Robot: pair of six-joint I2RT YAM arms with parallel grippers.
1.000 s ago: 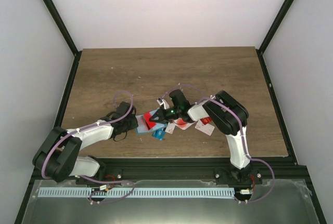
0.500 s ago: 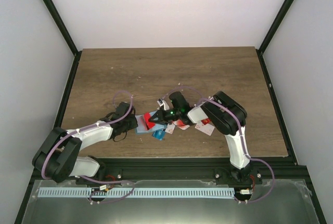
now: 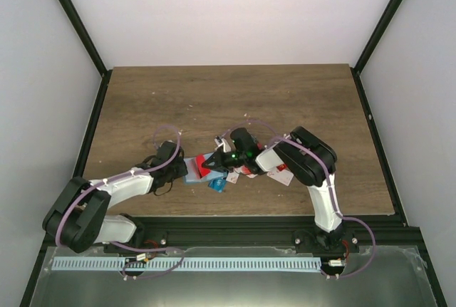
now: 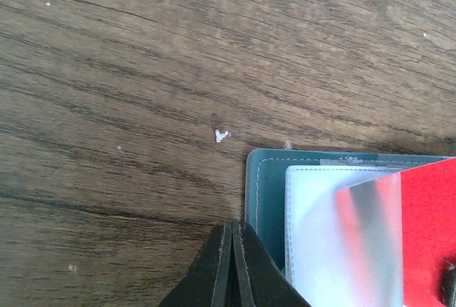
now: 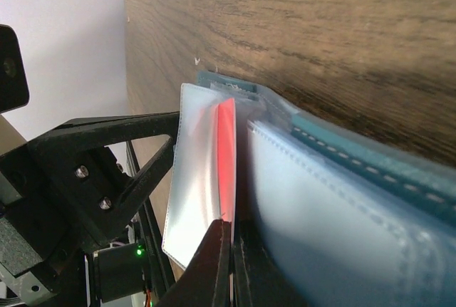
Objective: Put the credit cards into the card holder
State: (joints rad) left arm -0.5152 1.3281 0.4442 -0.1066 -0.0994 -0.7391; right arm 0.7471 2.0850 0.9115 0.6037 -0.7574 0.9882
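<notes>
The teal card holder lies open on the table, its pale slotted sleeves up. My right gripper is shut on a red credit card and holds it on edge with its far end inside a clear sleeve of the holder. The red card also shows in the left wrist view. My left gripper is shut and empty, its tip touching the holder's left edge. Loose cards lie nearby: a blue and teal one and white-and-red ones.
The loose cards lie under and beside the right arm, close to the table's near edge. Black frame posts stand at the back corners. The left gripper's black frame sits just behind the sleeve in the right wrist view.
My right gripper has edged left with the red card, further over the holder. The left gripper has shifted slightly and stays against the holder's edge.
</notes>
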